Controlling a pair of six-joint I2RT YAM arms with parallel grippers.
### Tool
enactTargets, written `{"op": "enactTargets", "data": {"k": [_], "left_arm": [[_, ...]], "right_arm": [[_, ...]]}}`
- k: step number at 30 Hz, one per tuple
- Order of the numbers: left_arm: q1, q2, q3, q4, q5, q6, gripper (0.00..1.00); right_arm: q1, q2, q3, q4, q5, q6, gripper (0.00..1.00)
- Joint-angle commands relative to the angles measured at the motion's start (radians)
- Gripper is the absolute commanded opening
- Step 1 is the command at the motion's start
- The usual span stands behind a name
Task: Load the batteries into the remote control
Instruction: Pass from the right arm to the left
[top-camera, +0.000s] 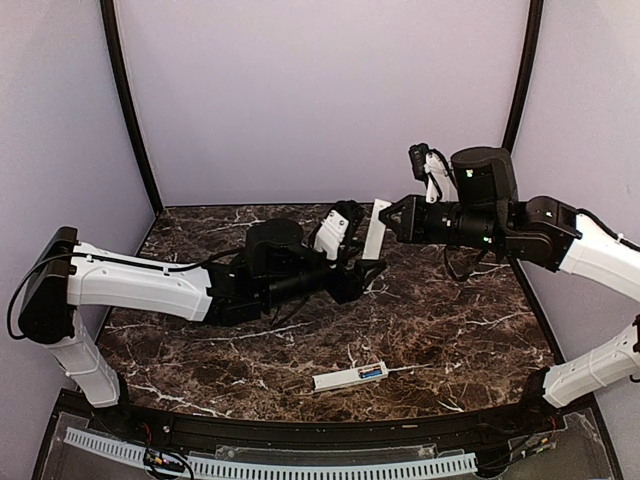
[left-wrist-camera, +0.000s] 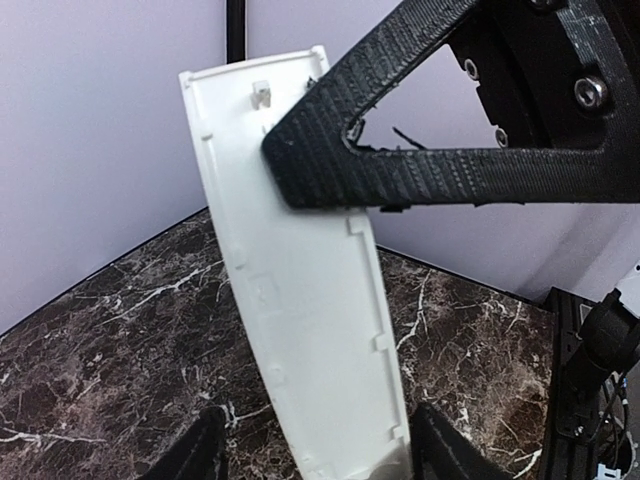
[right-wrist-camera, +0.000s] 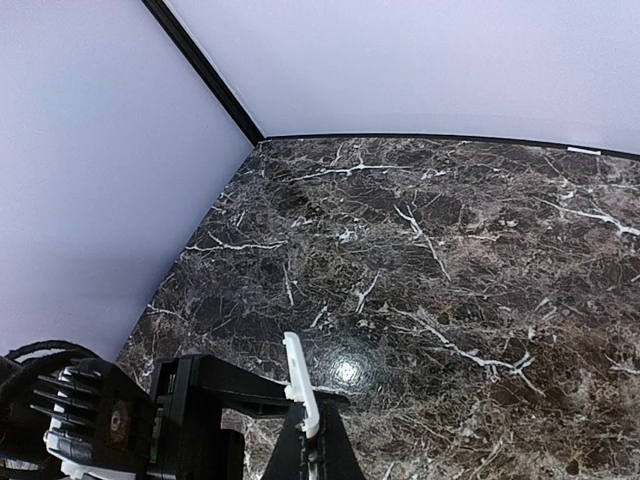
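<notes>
— Dark marble table (top-camera: 450, 330) with white lines, pale purple walls behind. See the remote control (top-camera: 345, 379)?

— Yes. Lying flat on the table, close to its front edge, well apart from both grippers. Little blue battery (top-camera: 372, 372) tucked in near its right end (only one blue bit to see, so cannot tell how many).

— And up above the table?

— White cover strip (top-camera: 375, 240), standing almost straight up in the air, over the middle of the table, a bit toward the back.

— Held by what?

— Pinched tight by the right gripper (top-camera: 388, 218), stretched out from the right side of the table. Black fingers (left-wrist-camera: 320, 175) clamped on the strip a little below its top end. Seen edge-on from the right wrist, thin as a line between the two tips.

— And the left gripper (top-camera: 370, 268)?

— Lower down, at the bottom end of the strip. Spread apart, one finger (left-wrist-camera: 198, 450) on each side. Clear gap between that finger and the strip. Other finger just beside the strip, touching or not, hard to tell. Not squeezing anything.

— Inside of the strip?

— Turned toward the left wrist camera. Little clips along its edges and a small notch near the top.
</notes>
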Motion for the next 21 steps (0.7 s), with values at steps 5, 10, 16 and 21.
{"op": "enactTargets", "data": {"k": [5, 10, 16, 21], "left_arm": [[-0.001, 0.017, 0.029, -0.006, 0.010, -0.024, 0.46], [-0.001, 0.008, 0.017, 0.011, 0.018, -0.024, 0.31], [-0.001, -0.008, -0.006, 0.046, 0.020, -0.021, 0.21], [-0.001, -0.022, -0.025, 0.073, 0.022, -0.010, 0.14]], "right_arm": [[0.012, 0.011, -0.004, 0.039, -0.006, 0.017, 0.00], [0.012, 0.013, -0.014, 0.046, -0.018, 0.015, 0.00], [0.013, -0.005, -0.031, 0.053, -0.027, 0.001, 0.00], [0.011, -0.031, -0.047, 0.085, -0.062, -0.058, 0.06]]}}
